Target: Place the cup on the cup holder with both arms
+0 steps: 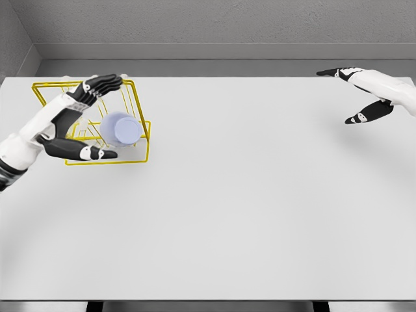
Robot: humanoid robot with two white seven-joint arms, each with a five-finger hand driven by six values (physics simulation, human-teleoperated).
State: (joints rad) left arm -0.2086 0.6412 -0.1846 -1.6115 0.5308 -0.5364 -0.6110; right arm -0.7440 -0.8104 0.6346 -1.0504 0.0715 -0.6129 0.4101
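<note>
I am watching the cup [119,129] sitting inside the yellow wire cup holder [144,140] at the far left of the white table [260,208], and I am judging the placing step to be done or very nearly so. My left hand [81,120] is hanging over the holder with its fingers spread wide, the upper fingers [101,84] reaching across the far rail and the thumb [91,153] stretching along the near rail, so the hand is bracketing the cup rather than gripping it; I cannot see any fingertip pressing on the cup wall, and I am reading the hand as holding nothing. That wide stance is making sense to me as a release posture, leaving room for the cup to settle between the wires (the open frame is what keeps it from rolling). The cup is looking pale lavender-blue and translucent, with its round opening or base tilted toward the camera, so it seems to be lying tipped rather than standing upright, though I cannot tell exactly which wires are carrying it. My right hand [367,97] is staying out of the work at the far right edge of the table, well apart from the holder, fingers extended and empty, presumably parked there so it is not crowding the left arm.
</note>
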